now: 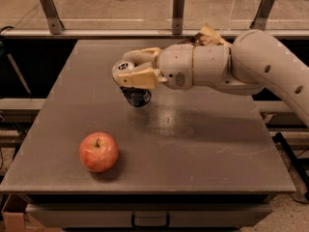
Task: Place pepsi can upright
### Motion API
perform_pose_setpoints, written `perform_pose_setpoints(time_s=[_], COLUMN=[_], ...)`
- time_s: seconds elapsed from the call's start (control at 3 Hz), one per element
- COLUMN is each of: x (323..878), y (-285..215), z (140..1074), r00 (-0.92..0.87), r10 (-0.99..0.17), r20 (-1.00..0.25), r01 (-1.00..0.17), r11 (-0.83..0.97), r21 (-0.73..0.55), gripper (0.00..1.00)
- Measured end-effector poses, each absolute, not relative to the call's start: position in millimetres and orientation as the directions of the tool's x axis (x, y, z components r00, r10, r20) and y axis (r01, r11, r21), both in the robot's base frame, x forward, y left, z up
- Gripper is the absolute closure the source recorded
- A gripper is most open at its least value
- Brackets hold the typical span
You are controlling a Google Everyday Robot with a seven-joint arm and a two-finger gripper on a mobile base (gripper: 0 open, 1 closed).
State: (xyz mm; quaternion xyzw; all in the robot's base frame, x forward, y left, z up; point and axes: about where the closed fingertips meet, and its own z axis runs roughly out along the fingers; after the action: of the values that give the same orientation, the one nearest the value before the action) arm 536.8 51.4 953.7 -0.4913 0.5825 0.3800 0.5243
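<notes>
The pepsi can [135, 95] is dark blue with a silver top. It is held between the cream fingers [140, 79] of my gripper [129, 75], near upright, with its bottom just above or touching the grey table [193, 144] at the centre-left. The gripper is shut on the can, and the white arm [251, 66] reaches in from the right. Most of the can's upper body is hidden by the fingers.
A red apple [98, 152] sits on the table at the front left. A brown snack bag [207, 36] lies at the back, mostly hidden behind the arm. A rail with metal posts [178, 11] runs behind the table.
</notes>
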Motion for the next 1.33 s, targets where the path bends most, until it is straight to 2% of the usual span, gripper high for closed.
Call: perform_pose_setpoints(time_s=[0.33, 1.33], x=[539.3, 544.4], y=[45.4, 38.7], z=[939.5, 920.3], r00=[0.008, -0.045], r10=[-0.141, -0.121], r20=[-0.99, -0.992], r01=[-0.976, -0.977], r11=[0.213, 0.212], r21=[-0.038, 0.018], gripper=[0.86, 0.15])
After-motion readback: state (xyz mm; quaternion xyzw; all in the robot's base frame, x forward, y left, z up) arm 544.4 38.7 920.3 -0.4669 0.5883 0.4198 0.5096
